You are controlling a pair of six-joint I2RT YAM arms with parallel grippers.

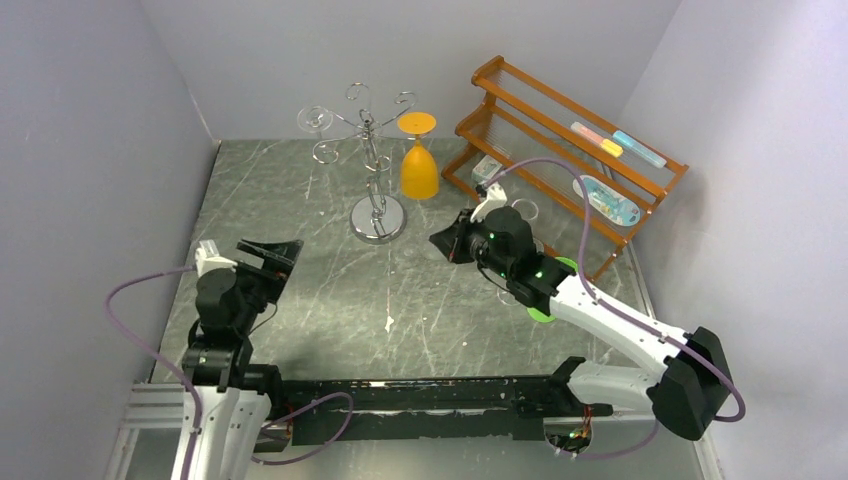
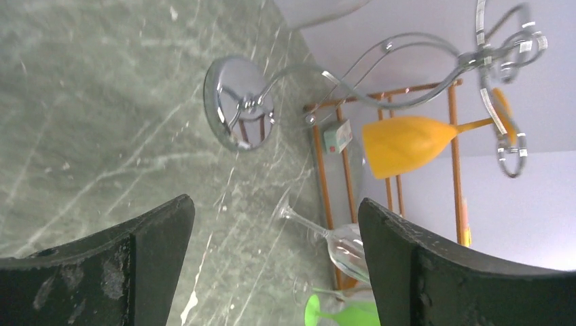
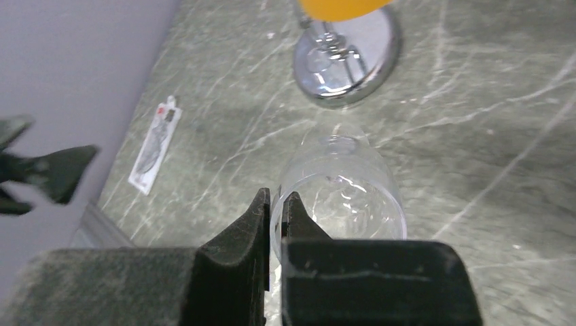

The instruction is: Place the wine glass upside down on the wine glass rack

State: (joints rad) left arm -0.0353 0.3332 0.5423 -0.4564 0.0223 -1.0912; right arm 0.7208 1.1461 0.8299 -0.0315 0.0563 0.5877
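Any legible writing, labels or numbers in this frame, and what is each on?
Nothing is legible.
White card on the table: red mark and dark print, too blurred.
Small box on the wooden shelf: label too small.
Flat packets on that shelf: print too small.
On the clear wine glass in the right gripper: no markings seen.
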